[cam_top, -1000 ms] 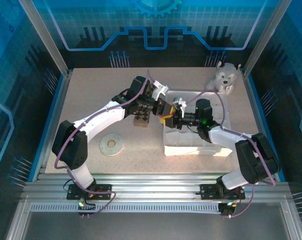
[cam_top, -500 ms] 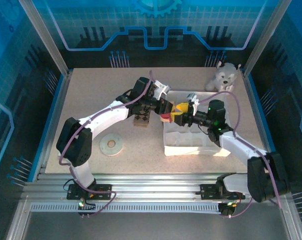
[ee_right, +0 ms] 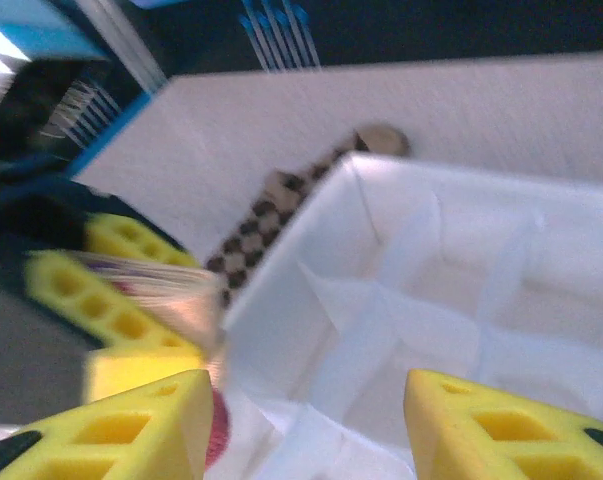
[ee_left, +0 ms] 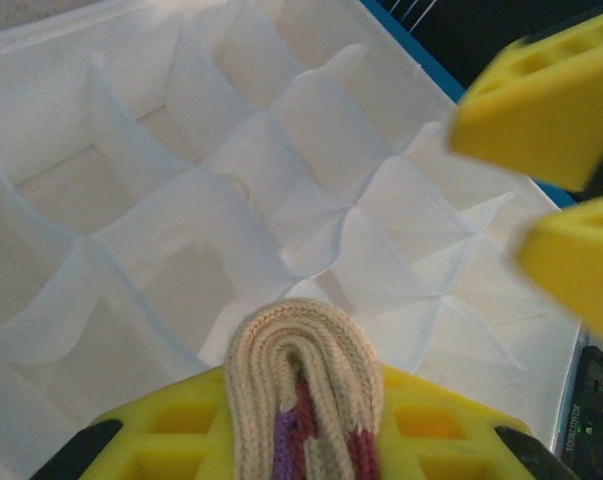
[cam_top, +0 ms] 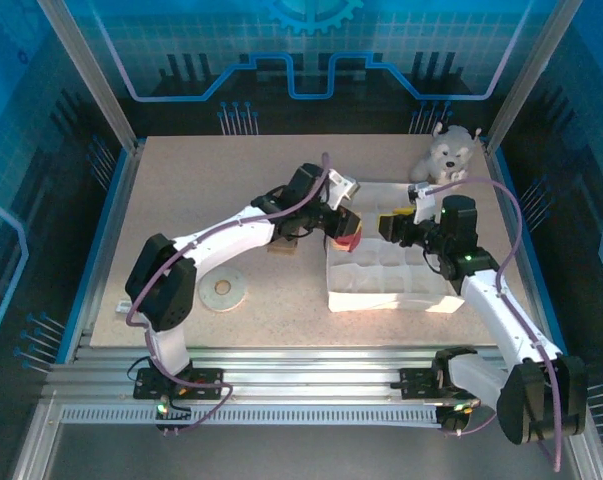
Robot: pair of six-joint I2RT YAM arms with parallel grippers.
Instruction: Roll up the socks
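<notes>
Over the box's left edge, the left gripper gripped the rolled striped sock, the right gripper hung open and empty, and the argyle sock lay beside the box.

Robotics lab cell, aluminium frame rails, blue printed wall panels, speckled tabletop

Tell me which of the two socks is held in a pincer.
The rolled tan sock with red stripes, clamped in the left pincer over the white box. The checked brown sock lies loose on the table beside the box.
</notes>
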